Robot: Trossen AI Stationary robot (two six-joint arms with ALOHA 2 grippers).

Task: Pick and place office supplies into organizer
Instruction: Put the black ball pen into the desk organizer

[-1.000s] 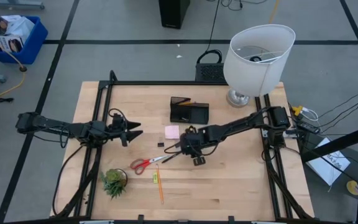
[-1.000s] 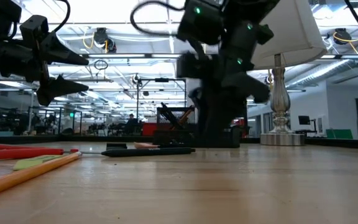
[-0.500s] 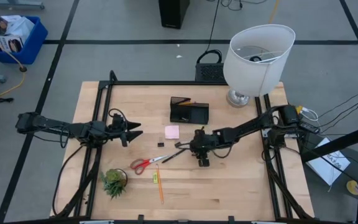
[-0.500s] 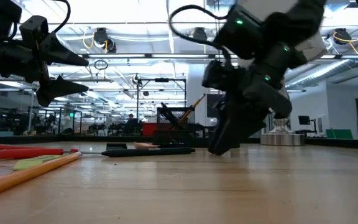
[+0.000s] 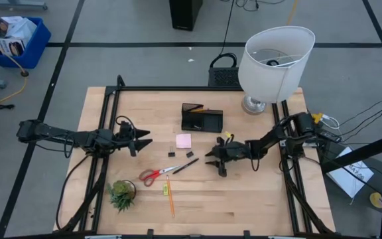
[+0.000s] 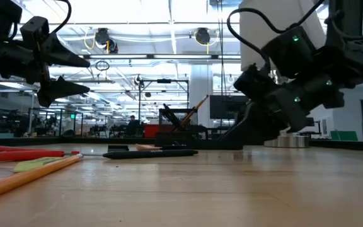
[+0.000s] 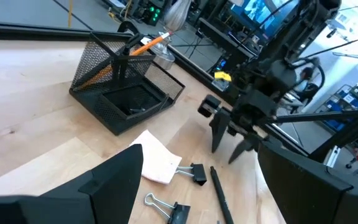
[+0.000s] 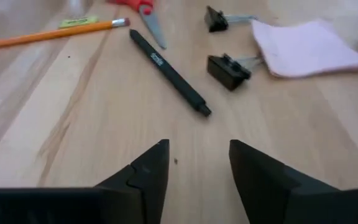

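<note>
I can make out printing on 2 things, and neither can be read. The black pen (image 8: 169, 73) lying on the bench carries a short line of pale lettering along its barrel, too small to read. The yellow label (image 8: 78, 22) beside the pencil (image 8: 48, 34) has dark print, also unreadable.
</note>
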